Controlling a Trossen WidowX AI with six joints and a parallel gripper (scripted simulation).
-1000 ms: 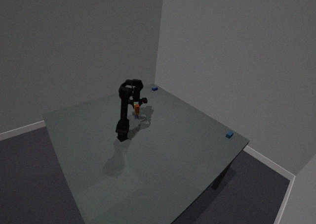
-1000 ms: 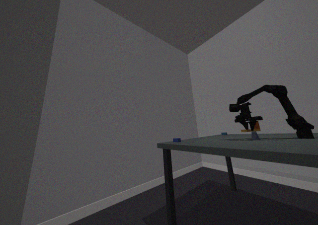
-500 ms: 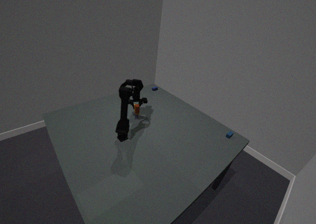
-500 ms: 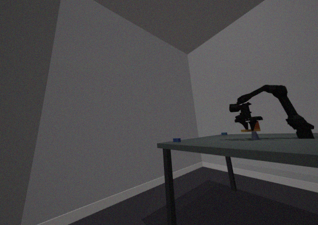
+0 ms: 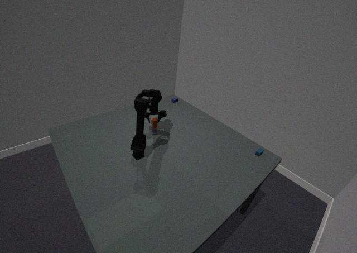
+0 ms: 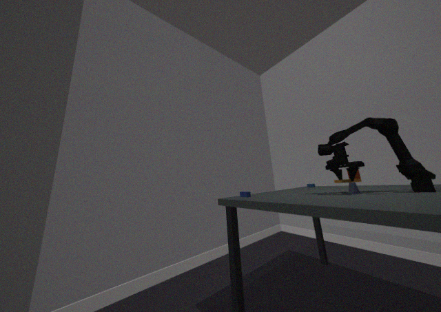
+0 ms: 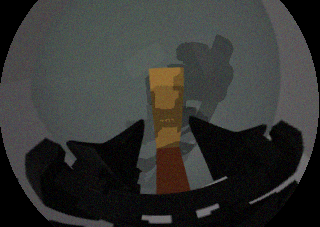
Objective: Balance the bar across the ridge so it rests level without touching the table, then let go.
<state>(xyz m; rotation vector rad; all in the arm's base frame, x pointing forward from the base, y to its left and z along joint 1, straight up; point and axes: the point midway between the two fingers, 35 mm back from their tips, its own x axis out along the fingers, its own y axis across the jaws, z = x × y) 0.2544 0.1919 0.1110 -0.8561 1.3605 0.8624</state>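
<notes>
An orange bar (image 5: pixel 154 122) (image 6: pixel 347 180) (image 7: pixel 167 122) lies across the top of a small grey ridge (image 6: pixel 353 188) (image 5: pixel 154 130) on the table (image 5: pixel 201 169). In the exterior view the bar looks level and clear of the table top. My gripper (image 7: pixel 167 121) (image 6: pixel 344 175) hangs right over the bar. Its fingers stand open on either side of the bar, with a gap showing between each finger and the bar in the wrist view.
Two small blue blocks sit at the table's edges, one (image 5: pixel 174 99) (image 6: pixel 311 185) at the far corner, one (image 5: pixel 259 152) (image 6: pixel 244 193) at the right edge. The arm's base (image 5: pixel 138 151) (image 6: pixel 422 184) stands near the ridge.
</notes>
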